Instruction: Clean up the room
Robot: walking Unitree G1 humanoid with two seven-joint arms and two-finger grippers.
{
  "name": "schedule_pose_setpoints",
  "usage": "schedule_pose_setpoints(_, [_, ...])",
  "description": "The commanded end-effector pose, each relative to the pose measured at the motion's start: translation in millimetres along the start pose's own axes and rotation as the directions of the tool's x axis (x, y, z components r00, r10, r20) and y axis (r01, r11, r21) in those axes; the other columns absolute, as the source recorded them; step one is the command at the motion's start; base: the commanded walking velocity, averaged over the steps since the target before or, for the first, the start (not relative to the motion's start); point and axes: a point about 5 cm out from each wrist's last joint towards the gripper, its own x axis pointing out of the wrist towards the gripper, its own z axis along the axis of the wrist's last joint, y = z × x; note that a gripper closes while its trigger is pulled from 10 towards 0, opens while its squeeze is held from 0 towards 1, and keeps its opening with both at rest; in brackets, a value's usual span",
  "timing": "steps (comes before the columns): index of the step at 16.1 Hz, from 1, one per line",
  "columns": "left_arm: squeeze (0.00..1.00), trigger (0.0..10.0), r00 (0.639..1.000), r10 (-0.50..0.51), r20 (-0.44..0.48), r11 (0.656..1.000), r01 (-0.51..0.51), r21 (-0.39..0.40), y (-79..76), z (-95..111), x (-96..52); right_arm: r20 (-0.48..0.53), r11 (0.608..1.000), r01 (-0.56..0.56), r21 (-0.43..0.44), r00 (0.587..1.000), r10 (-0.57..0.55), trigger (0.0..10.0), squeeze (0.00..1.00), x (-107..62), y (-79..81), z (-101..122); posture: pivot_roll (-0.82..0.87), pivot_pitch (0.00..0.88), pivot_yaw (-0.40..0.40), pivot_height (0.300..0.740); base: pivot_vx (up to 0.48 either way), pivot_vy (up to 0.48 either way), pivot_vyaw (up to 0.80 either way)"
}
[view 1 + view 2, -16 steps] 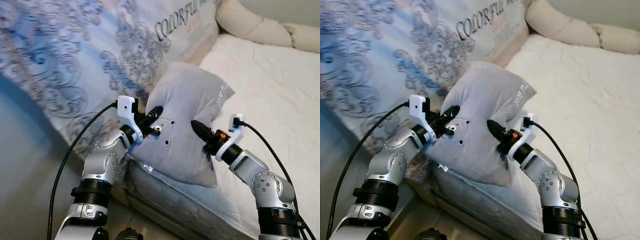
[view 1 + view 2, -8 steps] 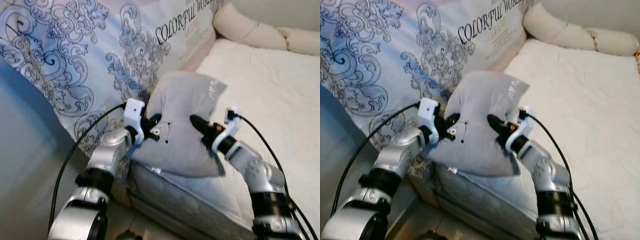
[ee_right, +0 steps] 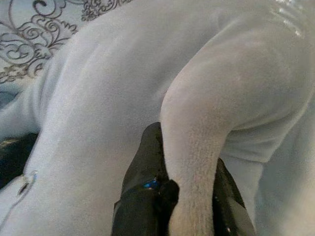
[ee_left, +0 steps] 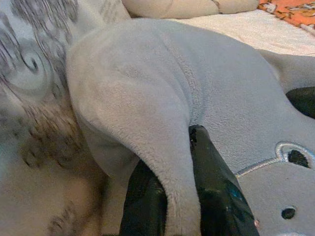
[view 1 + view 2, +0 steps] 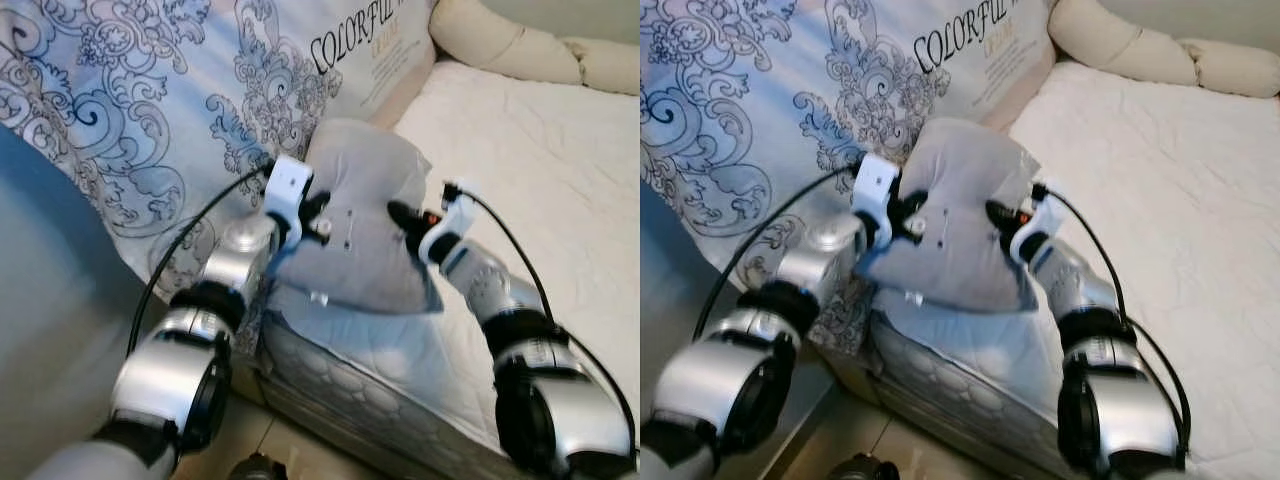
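the grey pillow [image 5: 365, 225] with a small bear face sits on the near left corner of the white bed [image 5: 560, 170], against the big blue patterned cushion [image 5: 190, 90]. the left gripper [image 5: 315, 215] pinches a fold on its left side, jaws pressed on the fabric. the right gripper [image 5: 402, 215] pinches a fold on its right side in the same way.
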Motion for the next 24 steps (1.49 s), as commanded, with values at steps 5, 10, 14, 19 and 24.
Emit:
schedule_pose_setpoints(5, [0.0, 10.0, 0.992, 0.126, -0.019, 0.968, -0.119, 0.221, 12.0, -3.5, -2.1, 0.067, 0.987, 0.156, -0.047, 0.986, -0.153, 10.0, 0.0, 1.2, -13.3, -1.0, -0.07, 0.01, 0.002, 0.74, 0.0, 0.0, 0.0])
schedule_pose_setpoints(10, [1.0, 10.0, 0.977, 0.186, -0.105, 0.94, -0.146, 0.31, 16.9, -27.1, -9.7, 0.059, 0.956, 0.288, -0.06, 0.957, -0.284, 10.0, 0.71, -2.5, -19.0, -30.9, -0.09, 0.026, -0.014, 0.74, 0.0, 0.0, 0.0])
schedule_pose_setpoints(14, [1.0, 10.0, 0.959, 0.249, -0.133, 0.91, -0.185, 0.37, 28.8, -36.1, -17.8, 0.034, 0.956, 0.287, -0.065, 0.958, -0.285, 10.0, 1.0, -1.1, -8.3, -58.0, -0.08, 0.032, -0.017, 0.74, 0.0, 0.0, 0.0])
schedule_pose_setpoints(19, [1.0, 10.0, 0.941, 0.335, -0.056, 0.882, -0.292, 0.369, 49.0, -18.5, -22.7, 0.032, 0.969, 0.246, -0.023, 0.969, -0.245, 10.0, 1.0, -7.6, -9.0, -72.9, -0.08, 0.003, -0.015, 0.74, 0.0, 0.0, 0.0])
schedule_pose_setpoints(24, [0.0, 10.0, 0.995, -0.091, 0.036, 0.996, 0.09, 0.017, 8.8, -13.8, -10.9, 0.132, 0.974, 0.224, 0.031, 0.965, -0.226, 10.0, 1.0, -33.3, -37.3, -63.1, -0.05, 0.0, -0.011, 0.74, 0.0, 0.0, 0.0])
